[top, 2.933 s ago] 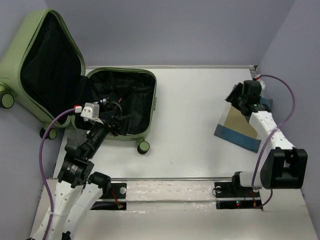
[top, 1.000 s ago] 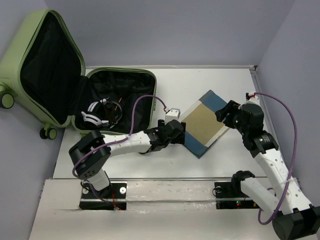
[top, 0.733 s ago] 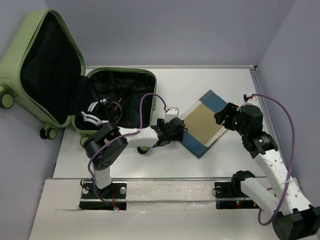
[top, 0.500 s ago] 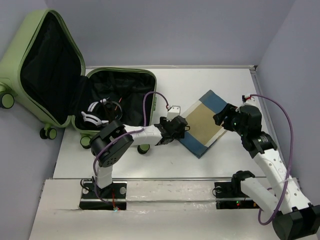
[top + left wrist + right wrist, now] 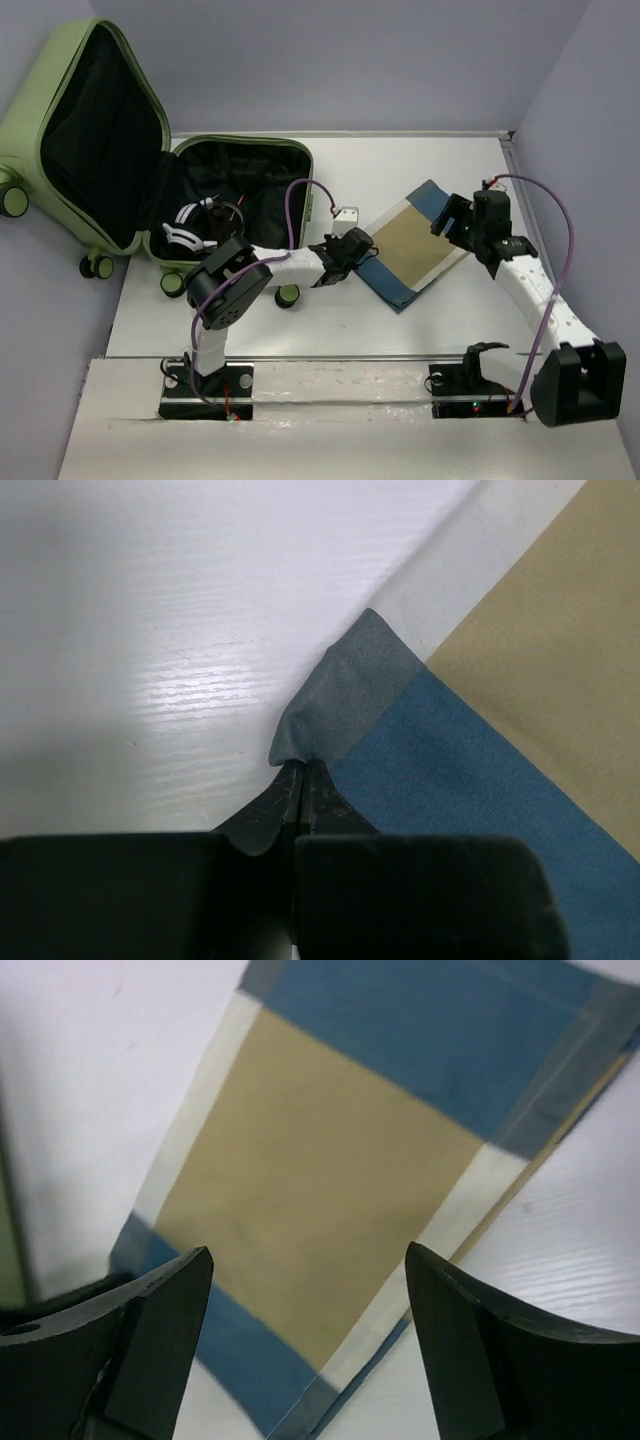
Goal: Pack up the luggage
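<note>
The light-green luggage [image 5: 25, 125] lies open at the left, lid propped up, black lining showing. A folded cloth [image 5: 415, 240] in tan and blue lies on the white table to its right. My left gripper [image 5: 352, 247] reaches across to the cloth's near-left corner. In the left wrist view the left gripper [image 5: 300, 770] is shut on that grey-blue corner [image 5: 345, 690], which is pinched up off the table. My right gripper [image 5: 455, 215] hovers open over the cloth's far-right part. The right wrist view shows the right gripper [image 5: 308, 1270] spread wide above the cloth [image 5: 320, 1160], touching nothing.
White-and-black headphones [image 5: 190, 225] and cables lie in the luggage's lower half. A luggage wheel [image 5: 288, 295] sticks out beside my left arm. Purple walls close in the table at the back and right. A metal rail [image 5: 340, 385] runs along the near edge.
My left gripper has closed on the cloth's corner. My right gripper has opened wider and moved a little toward the near edge.
</note>
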{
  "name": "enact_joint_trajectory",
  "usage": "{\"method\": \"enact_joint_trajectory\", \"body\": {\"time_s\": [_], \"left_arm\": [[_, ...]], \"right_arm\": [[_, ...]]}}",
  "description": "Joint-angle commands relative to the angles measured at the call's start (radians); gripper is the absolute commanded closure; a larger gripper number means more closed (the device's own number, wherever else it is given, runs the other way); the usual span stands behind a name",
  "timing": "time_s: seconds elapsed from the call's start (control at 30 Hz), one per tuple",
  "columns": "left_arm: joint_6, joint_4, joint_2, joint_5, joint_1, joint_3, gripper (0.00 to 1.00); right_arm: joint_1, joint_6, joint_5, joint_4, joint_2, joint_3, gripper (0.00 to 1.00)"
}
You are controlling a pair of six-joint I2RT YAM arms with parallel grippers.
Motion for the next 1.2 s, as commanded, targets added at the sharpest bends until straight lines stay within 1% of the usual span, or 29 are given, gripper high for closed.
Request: {"method": "enact_joint_trajectory", "body": {"time_s": [0.0,0.03,0.07,0.1,0.13,0.2,0.23,0.27,0.37,0.53,0.7,0.73,0.77,0.8,0.83,0.87,0.93,1.0,1.03,1.1,1.17], "left_arm": [[0.031,-0.007,-0.038,-0.097,0.022,0.010,0.94],[0.045,-0.008,-0.043,-0.107,0.023,0.010,0.94],[0.050,-0.008,-0.051,-0.120,0.027,0.012,0.94],[0.053,-0.005,-0.055,-0.121,0.028,0.010,0.94],[0.059,-0.002,-0.058,-0.123,0.031,0.007,0.94],[0.065,0.015,-0.064,-0.118,0.042,0.004,0.94],[0.069,0.024,-0.064,-0.108,0.046,0.003,0.94],[0.079,0.030,-0.066,-0.101,0.048,0.004,0.94],[0.088,0.050,-0.066,-0.078,0.057,0.003,0.94],[0.093,0.091,-0.074,-0.049,0.073,-0.020,0.94],[0.099,0.114,-0.086,-0.016,0.074,-0.026,0.94],[0.102,0.124,-0.097,-0.003,0.074,-0.032,0.94],[0.102,0.125,-0.100,-0.003,0.074,-0.032,0.94],[0.105,0.127,-0.103,0.006,0.074,-0.032,0.94],[0.105,0.133,-0.107,0.012,0.074,-0.032,0.94],[0.108,0.136,-0.109,0.023,0.074,-0.031,0.94],[0.112,0.139,-0.111,0.032,0.070,-0.023,0.94],[0.114,0.145,-0.111,0.043,0.066,-0.016,0.94],[0.114,0.148,-0.111,0.049,0.066,-0.014,0.94],[0.111,0.157,-0.115,0.061,0.066,-0.013,0.94],[0.111,0.162,-0.133,0.073,0.065,-0.011,0.94]], "right_arm": [[-0.159,-0.044,0.047,0.049,0.128,0.104,0.15],[-0.196,-0.050,0.063,0.061,0.202,0.125,0.15],[-0.209,-0.057,0.104,0.061,0.239,0.139,0.12],[-0.221,-0.061,0.120,0.061,0.277,0.153,0.11],[-0.233,-0.064,0.131,0.063,0.350,0.176,0.11],[-0.264,-0.070,0.165,0.069,0.420,0.199,0.10],[-0.273,-0.072,0.181,0.069,0.451,0.209,0.07],[-0.282,-0.075,0.186,0.069,0.509,0.219,0.07],[-0.305,-0.074,0.166,0.070,0.593,0.254,0.06],[-0.315,-0.060,0.149,0.070,0.663,0.263,0.06],[-0.324,-0.047,0.008,0.075,0.756,0.280,0.13],[-0.324,-0.035,-0.056,0.087,0.796,0.289,0.30],[-0.324,-0.035,-0.076,0.087,0.796,0.289,0.30],[-0.324,-0.026,-0.116,0.099,0.814,0.286,0.37],[-0.324,-0.021,-0.152,0.105,0.821,0.286,0.51],[-0.324,-0.014,-0.165,0.118,0.818,0.274,0.69],[-0.324,-0.003,-0.200,0.151,0.804,0.256,0.82],[-0.324,0.009,-0.214,0.179,0.767,0.231,0.91],[-0.324,0.014,-0.220,0.197,0.750,0.214,0.93],[-0.324,0.023,-0.243,0.253,0.713,0.156,0.93],[-0.324,0.037,-0.263,0.324,0.632,0.083,0.93]]}}
